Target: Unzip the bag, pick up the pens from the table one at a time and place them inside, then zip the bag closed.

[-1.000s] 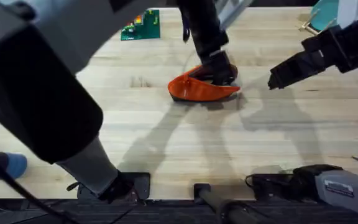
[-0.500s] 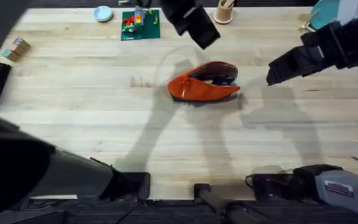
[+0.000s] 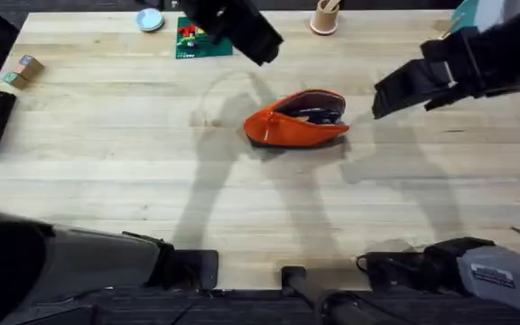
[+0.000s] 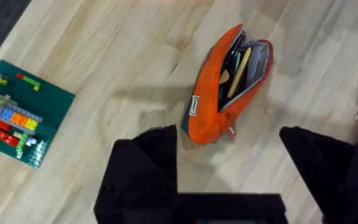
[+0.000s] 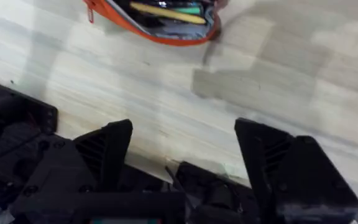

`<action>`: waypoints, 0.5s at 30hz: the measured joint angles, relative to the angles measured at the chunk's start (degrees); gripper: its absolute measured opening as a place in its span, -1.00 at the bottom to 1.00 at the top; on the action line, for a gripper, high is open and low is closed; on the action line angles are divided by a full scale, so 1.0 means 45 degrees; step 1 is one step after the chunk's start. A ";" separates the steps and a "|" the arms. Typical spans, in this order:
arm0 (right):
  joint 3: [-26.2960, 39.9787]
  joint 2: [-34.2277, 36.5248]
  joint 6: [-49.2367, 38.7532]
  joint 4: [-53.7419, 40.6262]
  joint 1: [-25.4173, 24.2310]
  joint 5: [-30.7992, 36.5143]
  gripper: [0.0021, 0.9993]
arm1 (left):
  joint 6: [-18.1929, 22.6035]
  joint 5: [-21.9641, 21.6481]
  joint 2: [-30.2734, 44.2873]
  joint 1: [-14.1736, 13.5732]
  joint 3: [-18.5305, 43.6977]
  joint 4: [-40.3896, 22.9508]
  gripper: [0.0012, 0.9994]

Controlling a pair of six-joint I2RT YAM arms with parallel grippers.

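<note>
- The left gripper (image 4: 229,180) is seen with its two black fingers spread wide and nothing held between them; in the overhead view it (image 3: 258,45) is raised above the far half of the table (image 3: 106,171), beyond the bag.
- The right gripper (image 5: 182,162) is likewise spread and empty – it (image 3: 382,101) hangs to the right of the bag, apart from it.
- The bag (image 3: 296,122) lies on its side near the middle of the table, its zipper undone and its mouth gaping.
- Inside the bag (image 4: 229,78) a yellowish-tan pen (image 4: 238,73) is lodged lengthwise, with green and dark items beside it; the same pen (image 5: 166,12) is visible from the right wrist.
- A small red pull (image 4: 232,131) is seen at one end of the bag.
- A green brick plate (image 3: 204,38) carrying coloured bricks rests near the far edge, with a tan cup (image 3: 325,18) of wooden sticks farther to the right.
</note>
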 joint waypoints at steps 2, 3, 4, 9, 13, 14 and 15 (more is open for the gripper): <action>0.0000 0.0000 0.0232 0.0219 0.0242 0.0004 0.99 | 0.0268 0.0489 -0.0214 0.0505 -0.0356 0.0011 0.99; 0.0000 0.0000 0.0353 0.0297 0.0356 0.0002 0.99 | 0.0448 0.0741 -0.0384 0.0775 -0.0625 0.0015 0.99; 0.0000 -0.0004 0.0487 0.0378 0.0457 0.0004 0.99 | 0.0632 0.0981 -0.0586 0.1047 -0.0945 0.0010 0.99; 0.0000 0.0000 0.1163 0.0646 0.0988 0.0007 0.99 | 0.1703 0.2126 -0.1694 0.2445 -0.2676 0.0254 0.99; 0.0000 0.0000 0.1894 0.0805 0.1803 0.0242 0.99 | 0.2983 0.3221 -0.2211 0.3732 -0.4129 0.0140 0.99; 0.0000 0.0000 0.2061 0.0852 0.2024 0.0315 0.99 | 0.3387 0.3487 -0.2225 0.4014 -0.4453 0.0022 0.99; 0.0000 0.0000 0.2331 0.0944 0.2388 0.0470 0.99 | 0.3841 0.3782 -0.2225 0.4345 -0.4807 -0.0122 0.99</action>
